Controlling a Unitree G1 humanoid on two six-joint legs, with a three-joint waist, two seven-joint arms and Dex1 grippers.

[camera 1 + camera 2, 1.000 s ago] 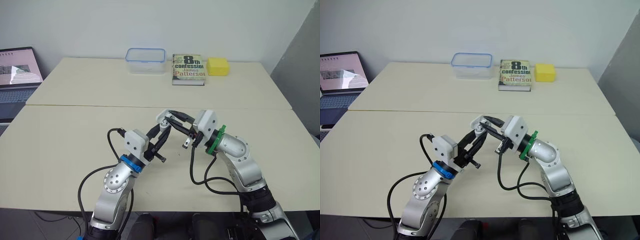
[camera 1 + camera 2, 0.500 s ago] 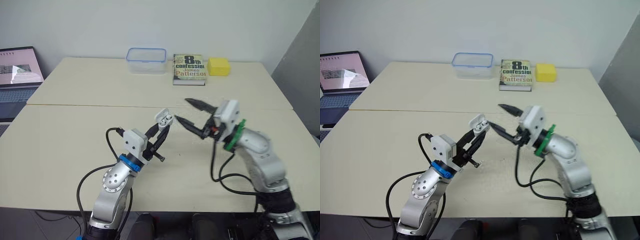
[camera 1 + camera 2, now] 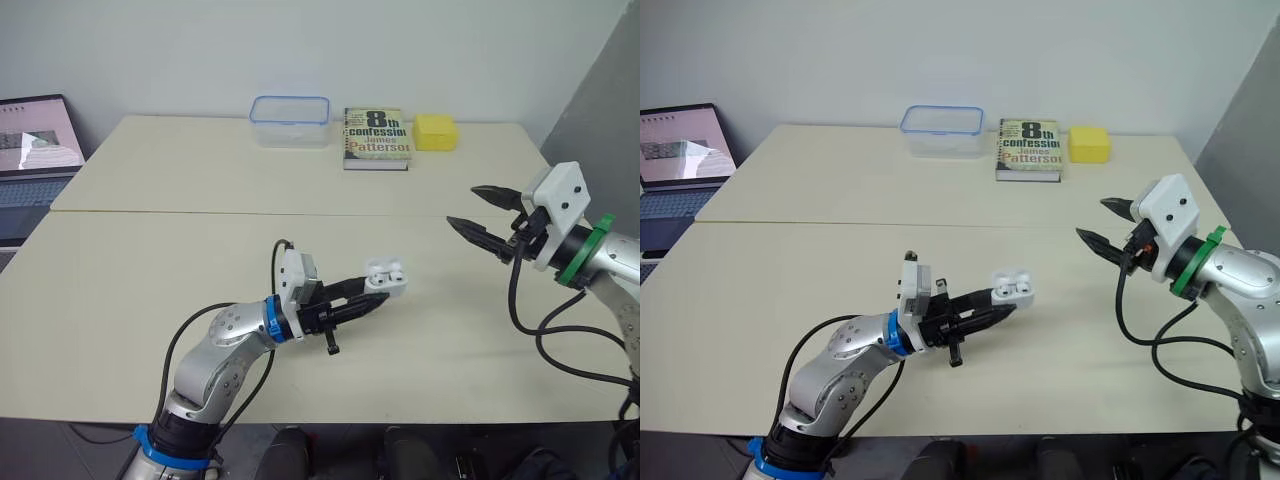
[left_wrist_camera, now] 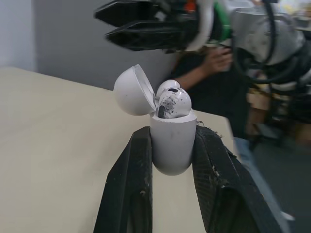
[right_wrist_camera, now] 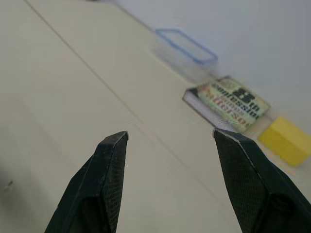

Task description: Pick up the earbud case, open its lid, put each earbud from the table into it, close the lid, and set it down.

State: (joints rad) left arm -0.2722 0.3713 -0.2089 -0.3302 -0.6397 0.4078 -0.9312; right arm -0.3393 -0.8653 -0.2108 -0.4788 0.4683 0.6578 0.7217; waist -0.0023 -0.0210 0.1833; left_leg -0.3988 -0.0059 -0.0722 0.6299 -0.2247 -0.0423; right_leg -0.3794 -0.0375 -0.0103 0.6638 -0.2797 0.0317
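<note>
Case (image 4: 172, 145), white, upright between the two fingers of the left gripper (image 3: 372, 296), which is clamped on its lower body; lid (image 4: 133, 91) hinged back and open, two earbuds (image 4: 174, 101) seated in the wells. The case is near the middle of the front table (image 3: 120, 280), held clear of the top. Right gripper (image 3: 463, 206) well apart to the right, raised, its fingers spread wide with nothing between them, pointing to the back left. Along the far edge: clear container (image 3: 291, 120), book (image 3: 376, 138), yellow block (image 3: 436, 131); laptop (image 3: 35, 150) at far left
</note>
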